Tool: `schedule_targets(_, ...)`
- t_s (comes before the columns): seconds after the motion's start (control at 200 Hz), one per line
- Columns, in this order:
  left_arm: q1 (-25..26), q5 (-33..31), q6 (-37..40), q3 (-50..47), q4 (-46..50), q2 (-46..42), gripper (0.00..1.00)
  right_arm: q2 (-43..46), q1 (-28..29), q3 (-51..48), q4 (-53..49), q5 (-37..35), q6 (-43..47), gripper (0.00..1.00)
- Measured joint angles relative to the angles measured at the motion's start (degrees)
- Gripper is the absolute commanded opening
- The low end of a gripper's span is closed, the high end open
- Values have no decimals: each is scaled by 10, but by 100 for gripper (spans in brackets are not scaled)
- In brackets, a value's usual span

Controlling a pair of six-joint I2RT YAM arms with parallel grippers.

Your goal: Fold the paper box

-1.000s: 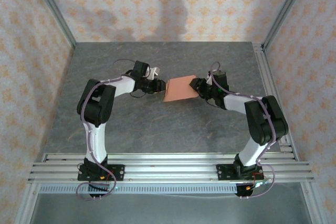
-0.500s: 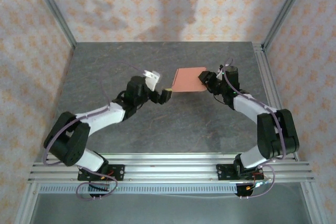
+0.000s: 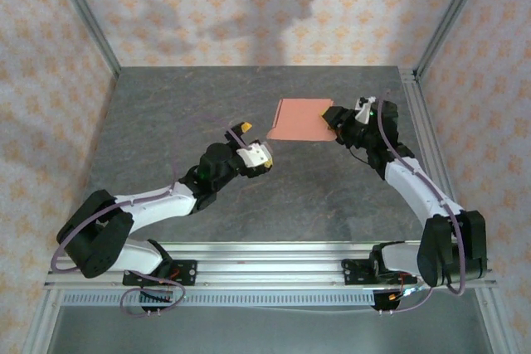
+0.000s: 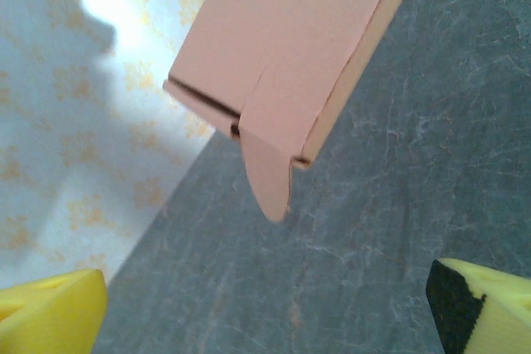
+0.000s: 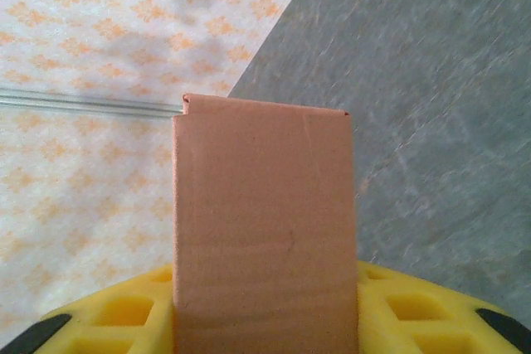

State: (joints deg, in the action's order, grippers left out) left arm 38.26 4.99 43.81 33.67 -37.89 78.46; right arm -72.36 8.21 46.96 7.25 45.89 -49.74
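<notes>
At 1 o'clock, the right gripper (image 3: 334, 122) clamps the paper box (image 3: 303, 119), seemingly folded bar 1 loose flap (image 4: 267, 180); the left gripper (image 3: 253, 143) gapes, empty.

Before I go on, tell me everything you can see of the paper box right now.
The paper box is thin salmon-pink card, folded into a flat rectangular sleeve. The right gripper clamps its right end between yellow pads; it sticks out leftward over the far right of the table. At its free end a seam gapes slightly and one rounded flap hangs loose. The left gripper is open, apart from it. The box does not touch the table.
</notes>
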Motion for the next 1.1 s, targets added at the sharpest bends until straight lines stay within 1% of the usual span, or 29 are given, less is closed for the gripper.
schedule_targets(0.09, 8, 0, 38, -1, -19, 0, 99, 3, -2, -1, 6, 31, -37, 41)
schedule_targets(0.275, 11, 2, 94, 2, -33, 0, 95, 7, -9, -18, 34, 84, -111, 40)
schedule_targets(0.425, 11, 5, 122, 14, -33, -1, 86, 7, -9, -33, 38, 119, -150, 40)
schedule_targets(0.561, 11, 12, 143, 23, -24, -8, 78, 11, -9, -34, 14, 140, -152, 40)
schedule_targets(0.701, 11, 23, 153, 27, -10, -18, 75, 24, -9, -34, -28, 151, -141, 40)
schedule_targets(0.866, 11, 41, 161, 30, 17, -23, 71, 30, -9, -34, -52, 155, -137, 40)
schedule_targets(1.101, 14, 69, 163, 31, 58, -30, 60, 30, -9, -34, -85, 161, -126, 40)
